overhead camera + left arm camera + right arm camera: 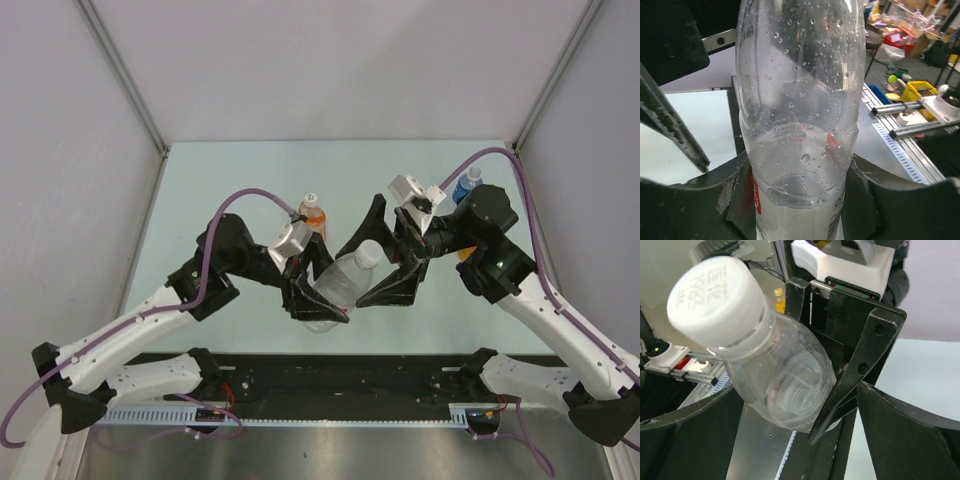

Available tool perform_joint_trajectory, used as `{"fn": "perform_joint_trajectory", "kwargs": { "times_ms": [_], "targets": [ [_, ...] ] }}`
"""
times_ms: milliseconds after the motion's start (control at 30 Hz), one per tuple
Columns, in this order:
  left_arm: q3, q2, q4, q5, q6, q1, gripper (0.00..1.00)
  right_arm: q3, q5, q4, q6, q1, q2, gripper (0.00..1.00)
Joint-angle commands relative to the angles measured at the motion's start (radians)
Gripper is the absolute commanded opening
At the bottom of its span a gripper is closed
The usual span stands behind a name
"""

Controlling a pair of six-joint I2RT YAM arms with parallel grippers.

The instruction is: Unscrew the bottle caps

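Note:
A clear plastic bottle [338, 285] with a white screw cap [367, 254] is held off the table, tilted with its neck toward the right arm. My left gripper [318, 303] is shut on the bottle's lower body; in the left wrist view the bottle [800, 115] fills the space between the jaws of the left gripper [800, 202]. My right gripper [377, 266] is wide open, its fingers on either side of the bottle just below the cap. In the right wrist view the cap [715, 300] sits ahead of the open right gripper [795, 437], with the bottle body [782, 385] below it.
An orange-drink bottle [313, 217] with a white cap [310, 199] stands behind the left gripper. A bottle with a blue cap [467, 185] stands at the back right, beside the right arm. The table's black front edge [340, 375] lies below the held bottle.

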Motion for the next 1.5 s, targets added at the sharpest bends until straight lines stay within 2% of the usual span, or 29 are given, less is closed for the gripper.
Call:
{"fn": "perform_joint_trajectory", "kwargs": {
  "times_ms": [0, 67, 167, 200, 267, 300, 400, 467, 533, 767, 867, 1100, 1467],
  "targets": [
    [0.035, -0.041, -0.036, -0.160, 0.077, 0.001, 0.00, 0.014, 0.088, -0.035, 0.009, -0.017, -0.028, 0.98],
    [0.027, -0.056, -0.044, -0.239, 0.091, 0.001, 0.00, 0.014, 0.165, -0.085, -0.011, -0.026, -0.054, 1.00],
    [0.009, -0.092, -0.075, -0.446, 0.105, 0.001, 0.00, 0.014, 0.309, -0.180, -0.057, -0.029, -0.080, 1.00],
    [0.001, -0.096, -0.078, -0.553, 0.108, 0.001, 0.00, 0.014, 0.353, -0.197, -0.060, -0.028, -0.098, 1.00],
    [-0.011, -0.116, -0.078, -0.643, 0.113, 0.001, 0.00, 0.014, 0.444, -0.225, -0.066, -0.026, -0.112, 1.00],
    [-0.020, -0.119, -0.079, -0.727, 0.114, 0.000, 0.00, 0.014, 0.485, -0.228, -0.059, -0.023, -0.129, 1.00],
    [-0.031, -0.125, -0.112, -0.839, 0.125, -0.012, 0.00, 0.014, 0.637, -0.201, -0.011, -0.006, -0.155, 1.00],
    [-0.037, -0.124, -0.130, -0.960, 0.149, -0.032, 0.00, 0.014, 0.792, -0.181, 0.039, 0.012, -0.181, 1.00],
    [-0.045, -0.124, -0.139, -1.090, 0.172, -0.080, 0.00, 0.014, 0.925, -0.175, 0.072, 0.026, -0.203, 0.99],
    [-0.042, -0.061, -0.182, -1.391, 0.287, -0.247, 0.00, 0.014, 1.160, -0.130, 0.142, 0.115, -0.216, 0.99],
    [-0.039, -0.033, -0.175, -1.479, 0.294, -0.311, 0.00, 0.019, 1.262, -0.141, 0.145, 0.159, -0.201, 0.99],
    [-0.034, 0.020, -0.165, -1.622, 0.332, -0.373, 0.00, 0.021, 1.436, -0.150, 0.158, 0.245, -0.164, 0.97],
    [-0.027, 0.048, -0.167, -1.671, 0.340, -0.397, 0.00, 0.025, 1.526, -0.179, 0.164, 0.265, -0.138, 0.81]
  ]
}}
